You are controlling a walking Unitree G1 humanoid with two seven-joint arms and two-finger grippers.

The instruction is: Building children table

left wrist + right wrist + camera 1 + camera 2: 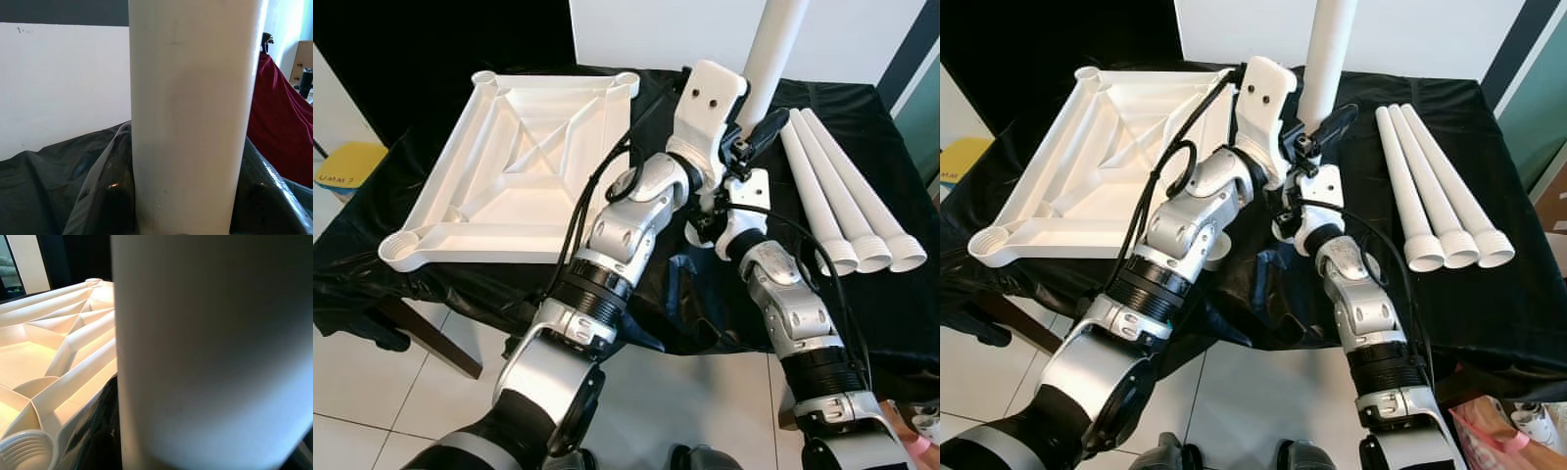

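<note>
An upside-down white table top (431, 245) with ribbed underside and a threaded socket at each corner lies on the left of the black-draped table. One white tube leg (773, 49) stands upright just right of it. My left gripper (749, 110) is shut on this leg; in the left wrist view the leg (195, 122) sits between both black fingers (110, 196). My right gripper (756, 137) grips the same leg a little lower, one black finger (1335, 119) pressed on it. In the right wrist view the leg (205, 357) is close, with the table top (58, 357) beside it.
Three more white legs (847, 201) lie side by side on the black cloth (891, 313) at the right, threaded ends toward me. A yellow stool (347, 166) stands at far left. A white panel (1234, 29) is behind the table. Tiled floor lies below the front edge.
</note>
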